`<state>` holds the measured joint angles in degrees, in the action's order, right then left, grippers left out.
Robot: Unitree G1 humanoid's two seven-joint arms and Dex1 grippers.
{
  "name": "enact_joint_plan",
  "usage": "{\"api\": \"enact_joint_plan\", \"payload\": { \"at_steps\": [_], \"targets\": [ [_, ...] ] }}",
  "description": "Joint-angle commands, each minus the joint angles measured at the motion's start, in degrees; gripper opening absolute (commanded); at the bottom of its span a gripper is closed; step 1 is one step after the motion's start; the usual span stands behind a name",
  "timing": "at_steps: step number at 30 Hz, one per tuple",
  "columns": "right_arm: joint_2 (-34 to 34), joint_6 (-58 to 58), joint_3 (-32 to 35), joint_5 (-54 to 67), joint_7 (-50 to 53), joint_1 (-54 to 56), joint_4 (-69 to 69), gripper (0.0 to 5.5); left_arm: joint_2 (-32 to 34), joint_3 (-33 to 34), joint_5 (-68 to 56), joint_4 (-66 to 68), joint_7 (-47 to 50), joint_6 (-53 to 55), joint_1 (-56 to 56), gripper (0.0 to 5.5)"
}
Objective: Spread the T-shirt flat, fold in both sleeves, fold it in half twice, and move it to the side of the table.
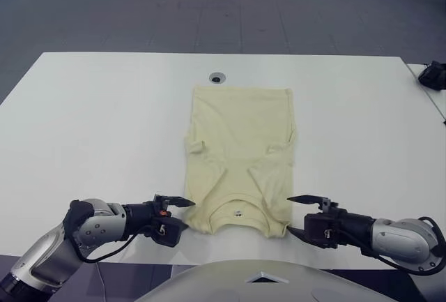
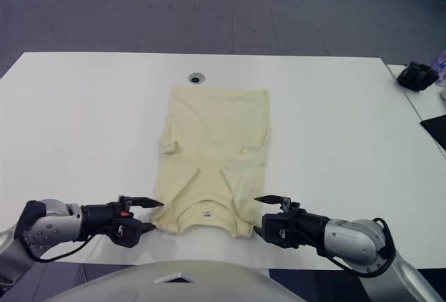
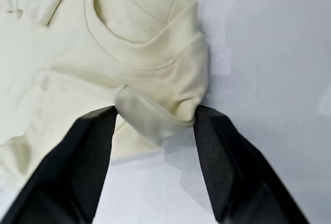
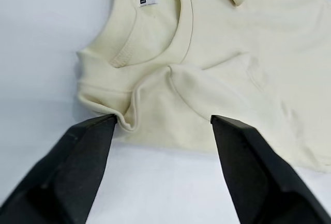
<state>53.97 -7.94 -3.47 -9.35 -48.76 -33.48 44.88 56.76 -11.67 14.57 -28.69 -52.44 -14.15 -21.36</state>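
Yellow shirt (image 1: 240, 155) lies sleeves-in on the tabletop (image 1: 104, 121). Your left gripper (image 1: 187, 213) and right gripper (image 1: 289, 215) gape wide and empty, each straddling a shoulder corner, likely ready for the half-fold.

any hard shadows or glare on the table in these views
Left eye view: the table is evenly lit, no glare spot. Left wrist view: the T-shirt casts a soft grey shadow on the table beside its shoulder, near the open left end effector. Right wrist view: a soft shadow along the T-shirt's edge by the right end effector.
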Motion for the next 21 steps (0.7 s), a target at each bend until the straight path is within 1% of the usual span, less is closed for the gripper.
{"api": "enact_joint_plan", "payload": {
  "at_steps": [1, 4, 7, 10, 11, 13, 14, 16, 17, 18, 21],
  "targets": [
    [-0.1, 0.43, -0.7, -0.2, -0.53, -0.66, 0.54, 2.52, 0.28, -1.4, 3.51, 2.09, -0.52, 2.88, -1.15, 1.64],
    [-0.06, 0.71, -0.92, -0.04, -0.78, -1.48, 0.53, 1.96, 0.43, -1.63, 3.45, 2.18, -0.49, 2.92, -1.12, 1.03],
    [-0.37, 0.91, -1.56, -0.21, -0.77, -2.03, 0.31, 1.6, 0.54, -1.7, 3.19, 2.49, -0.47, 2.87, -0.84, 0.64],
    [-0.64, 0.85, -2.14, -0.5, -0.59, -2.3, 0.23, 1.09, 0.62, -1.76, 2.91, 2.96, -0.49, 2.61, -0.4, 0.09],
    [-0.68, 0.79, -2.26, -0.55, -0.57, -2.31, 0.23, 0.91, 0.63, -1.79, 2.88, 3.02, -0.49, 2.56, -0.32, 0.0],
    [-0.88, 0.49, -2.59, -0.78, -0.48, -2.16, 0.26, 0.69, 0.62, -1.98, 2.79, 3.36, -0.64, 2.37, 0.23, 0.0],
    [-0.93, 0.4, -2.72, -0.92, -0.43, -2.08, 0.27, 0.45, 0.62, -2.04, 2.76, 3.47, -0.69, 2.33, 0.4, 0.0],
    [-0.9, 0.21, -2.65, -1.12, -0.42, -2.08, 0.47, 0.17, 0.68, -2.1, 2.75, 3.53, -0.7, 2.39, 0.56, 0.0],
    [-1.26, -0.05, -2.05, -0.6, -0.1, -2.45, 0.95, 0.33, 0.76, -2.11, 2.69, 3.75, -0.75, 2.25, 0.79, 0.0],
    [-1.39, -0.36, -1.3, 0.05, -0.05, -2.86, 1.51, 0.35, 0.83, -2.11, 2.66, 3.92, -0.77, 2.14, 0.95, 0.0],
    [-0.55, -0.27, 1.71, 0.79, -0.51, -4.11, 2.58, 0.81, 1.0, -1.74, 2.63, 3.86, -0.47, 2.2, 0.43, 0.0]
  ]
}}
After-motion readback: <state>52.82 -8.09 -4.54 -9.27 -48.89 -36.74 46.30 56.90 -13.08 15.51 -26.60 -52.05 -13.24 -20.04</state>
